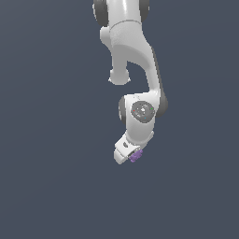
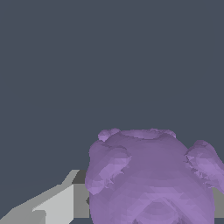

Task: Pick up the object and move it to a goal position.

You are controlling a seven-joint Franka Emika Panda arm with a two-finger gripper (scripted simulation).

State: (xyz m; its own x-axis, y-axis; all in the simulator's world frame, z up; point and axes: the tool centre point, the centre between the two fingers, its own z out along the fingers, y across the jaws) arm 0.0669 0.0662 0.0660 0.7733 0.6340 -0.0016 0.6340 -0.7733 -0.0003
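The white arm (image 1: 135, 70) hangs down from the upper edge of the exterior view against a plain dark grey-blue ground. At the arm's lower end the fingers (image 1: 133, 158) are closed on the purple object (image 1: 136, 156), which peeks out just beside the white hand, toward the exterior view's right. In the wrist view the object (image 2: 153, 179) looms large, lumpy and faceted, with a pale grey finger (image 2: 61, 203) pressed against its side.
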